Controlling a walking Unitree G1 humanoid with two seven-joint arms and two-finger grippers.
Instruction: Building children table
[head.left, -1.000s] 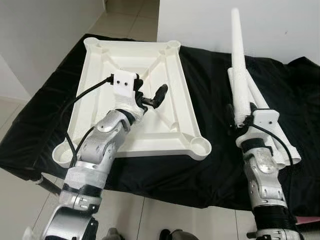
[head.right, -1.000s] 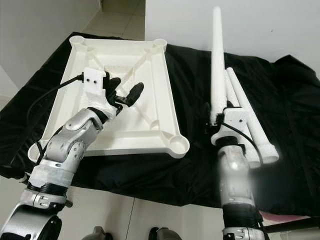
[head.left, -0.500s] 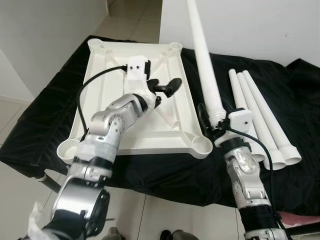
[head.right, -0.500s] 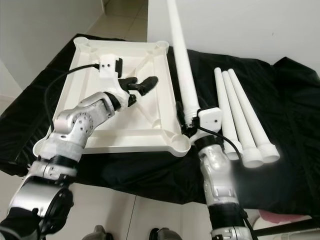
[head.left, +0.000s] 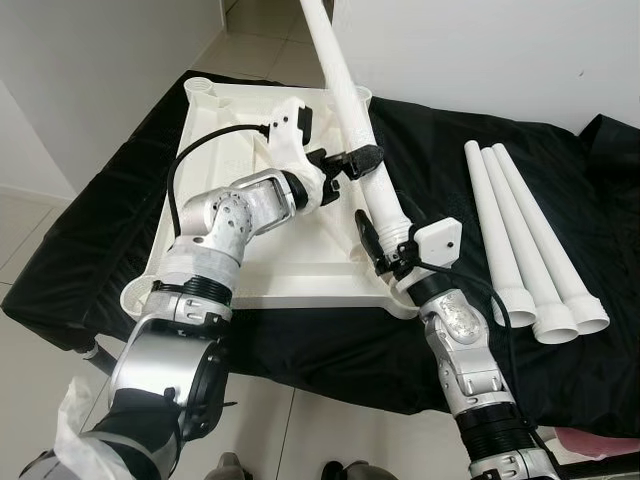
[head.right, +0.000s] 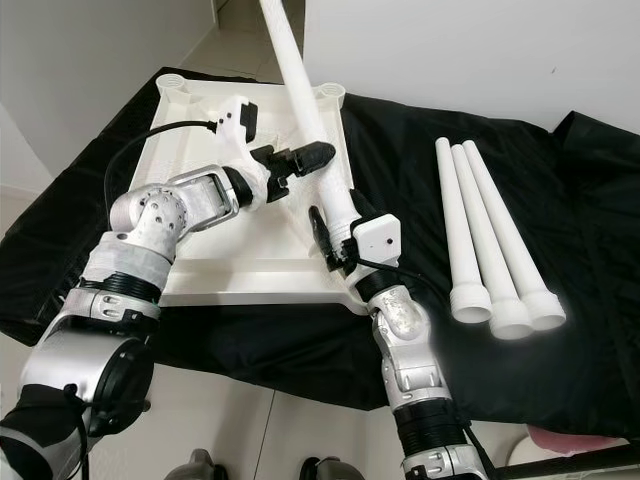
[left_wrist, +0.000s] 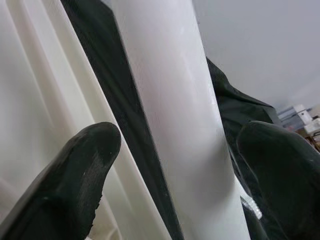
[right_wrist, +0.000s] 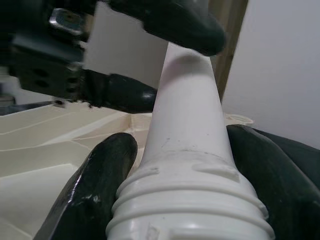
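The white tabletop (head.left: 280, 288) lies upside down on the black cloth, with leg sockets at its corners. A long white table leg (head.left: 340, 80) slants up and away from the tabletop's near right corner. My right gripper (head.left: 387, 243) is shut on the leg's threaded end (right_wrist: 187, 200), just above that corner. My left gripper (head.left: 350, 168) reaches across the tabletop to the leg's mid shaft. Its fingers (left_wrist: 80, 170) stand open on either side of the shaft (left_wrist: 175, 125), with small gaps. Three more legs (head.left: 530, 250) lie side by side on the cloth to the right.
The black cloth (head.left: 420, 340) covers a low surface and hangs over its near edge. Tiled floor (head.left: 40, 230) lies to the left and in front. A white wall (head.left: 480, 50) stands behind on the right.
My right arm has carried the leg left from the pile to the tabletop's near right corner, tilting it leftwards. My left gripper has moved right until its fingers straddle the shaft.
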